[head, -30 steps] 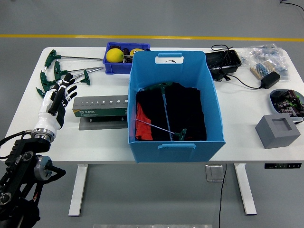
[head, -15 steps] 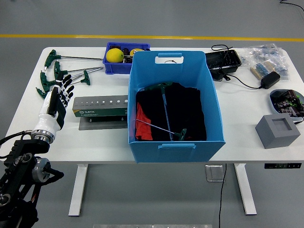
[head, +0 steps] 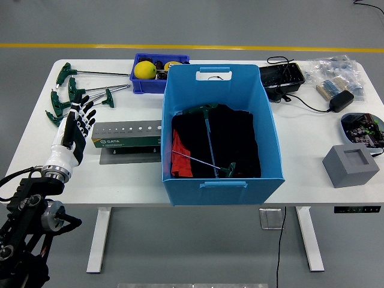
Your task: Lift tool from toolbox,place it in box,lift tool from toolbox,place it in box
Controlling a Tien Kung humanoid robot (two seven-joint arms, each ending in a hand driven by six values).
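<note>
Centre frame: blue box [head: 219, 180] holding two green T-handled tools [head: 210, 141] on black and red cloth. Left of it, green toolbox [head: 127, 134]; further T-handle tools [head: 75, 91] lie at upper left. Left hand [head: 74, 127], fingers spread and empty, hovers beside the toolbox. Small blue bin [head: 157, 84] holds yellow balls [head: 145, 69].

Bright even overhead light, soft shadows, sharp focus, no glare

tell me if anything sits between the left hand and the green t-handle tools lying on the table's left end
Nothing visible does. The left hand, fingers spread, already has its fingertips at the T-handle tools. The green tool holder lies to its right, off that line.
</note>
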